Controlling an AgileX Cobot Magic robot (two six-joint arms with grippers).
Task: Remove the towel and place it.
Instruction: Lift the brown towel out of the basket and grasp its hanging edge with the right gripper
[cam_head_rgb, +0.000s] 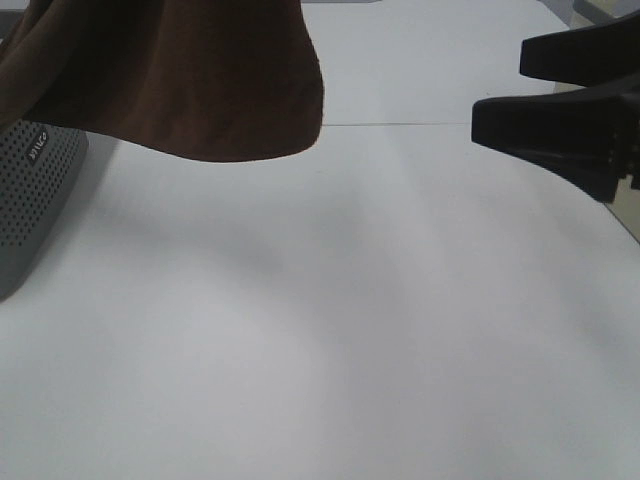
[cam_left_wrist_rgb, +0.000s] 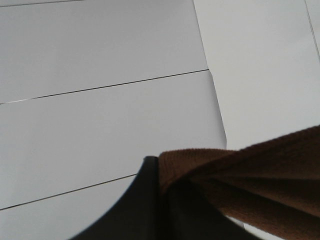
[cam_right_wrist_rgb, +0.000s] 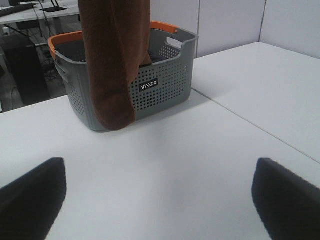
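Left fingers (cam_left_wrist_rgb: 145, 200) are clamped on a bunched edge of the dark brown towel (cam_left_wrist_rgb: 260, 175), which hangs from them above the white desk (cam_head_rgb: 330, 330). Right fingers (cam_right_wrist_rgb: 287, 197) stand wide apart, holding nothing. Ahead of them, well clear, the towel's lower end hangs against the grey basket (cam_right_wrist_rgb: 170, 75) front.

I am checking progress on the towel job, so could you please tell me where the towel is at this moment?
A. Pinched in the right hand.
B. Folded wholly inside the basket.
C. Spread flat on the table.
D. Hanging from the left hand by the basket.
D: the left hand is shut on the towel, which hangs down the outside of the grey basket, while the right hand is open and empty.
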